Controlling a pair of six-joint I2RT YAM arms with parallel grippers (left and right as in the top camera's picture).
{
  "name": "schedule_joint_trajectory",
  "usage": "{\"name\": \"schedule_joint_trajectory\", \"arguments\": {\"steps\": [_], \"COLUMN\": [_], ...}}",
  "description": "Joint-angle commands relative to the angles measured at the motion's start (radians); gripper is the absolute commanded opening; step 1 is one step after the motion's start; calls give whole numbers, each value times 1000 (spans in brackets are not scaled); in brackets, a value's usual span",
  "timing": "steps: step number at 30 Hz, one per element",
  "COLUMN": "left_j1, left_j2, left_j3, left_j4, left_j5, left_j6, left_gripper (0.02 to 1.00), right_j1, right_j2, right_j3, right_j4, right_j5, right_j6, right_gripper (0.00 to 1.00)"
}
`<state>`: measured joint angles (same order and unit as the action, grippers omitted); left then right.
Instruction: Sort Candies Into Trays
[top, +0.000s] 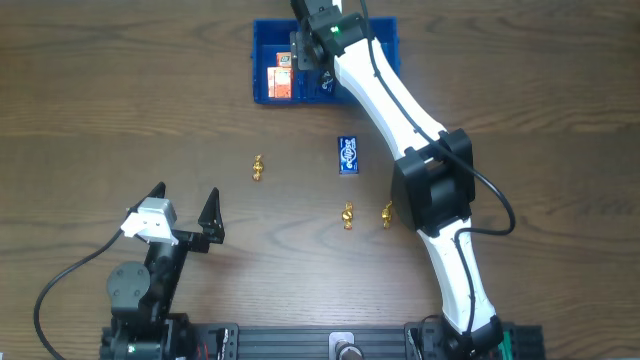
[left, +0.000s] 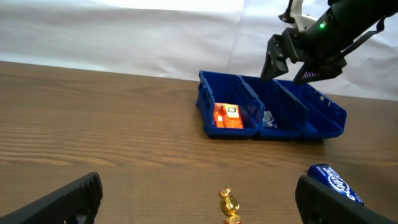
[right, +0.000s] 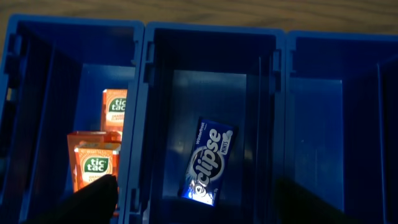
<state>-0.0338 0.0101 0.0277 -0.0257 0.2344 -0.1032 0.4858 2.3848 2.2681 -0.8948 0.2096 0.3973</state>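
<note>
- Your right claw (left: 291, 65) hangs spread, pinching nothing, above the blue tray (top: 262, 62); its wrist view looks down into the middle compartment
- Your left claw (top: 185, 200) is spread as well, pinching nothing, well above the desk (top: 120, 120)
- Orange boxes (right: 93, 163) lie in the compartment at the tray's left in the top view; a blue pack (right: 208, 158) lies in the middle one
- A second blue pack (top: 347, 155) and three gold candies (top: 258, 168) lie on the desk, apart from the tray
</note>
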Motion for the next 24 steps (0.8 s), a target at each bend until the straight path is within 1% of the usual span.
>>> {"name": "schedule_joint_trajectory", "arguments": {"steps": [1,4,7,9,11,13,14,17,18,19,21,24], "left_j1": [3,3,3,3,3,3,3,3,3,3,3,3], "left_j2": [-6,-6,-6,-6,-6,-6,-6,-6,-6,-6,-6,-6], "left_j3": [-23,-23,-23,-23,-23,-23,-23,-23,-23,-23,-23,-23], "left_j4": [-28,-28,-27,-28,-28,-28,-28,-28,-28,-27,-27,-28], "left_j5": [18,18,18,18,18,18,18,18,18,18,18,18], "left_j6": [11,11,11,11,11,11,11,11,11,11,11,11], "left_gripper": [998,998,996,998,998,998,998,998,1000,998,998,998], "right_j1": [26,85,104,126,135,124,112,68,59,50,42,40], "right_j2": [-135,-204,-208,-243,-313,-381,-387,-384,-383,-381,-369,-339], "right_j3": [11,-9,-92,-222,-388,-558,-603,-700,-721,-741,-775,-776], "right_j4": [-128,-373,-401,-340,-239,-160,-152,-111,-95,-76,-25,-17], "right_j5": [-1,-8,-13,-19,-32,-85,-84,-84,-84,-85,-121,-135], "right_j6": [-37,-23,7,25,48,61,94,173,183,183,183,183], "right_gripper": [923,998,1000,1000,1000,1000,1000,1000,1000,1000,1000,1000]}}
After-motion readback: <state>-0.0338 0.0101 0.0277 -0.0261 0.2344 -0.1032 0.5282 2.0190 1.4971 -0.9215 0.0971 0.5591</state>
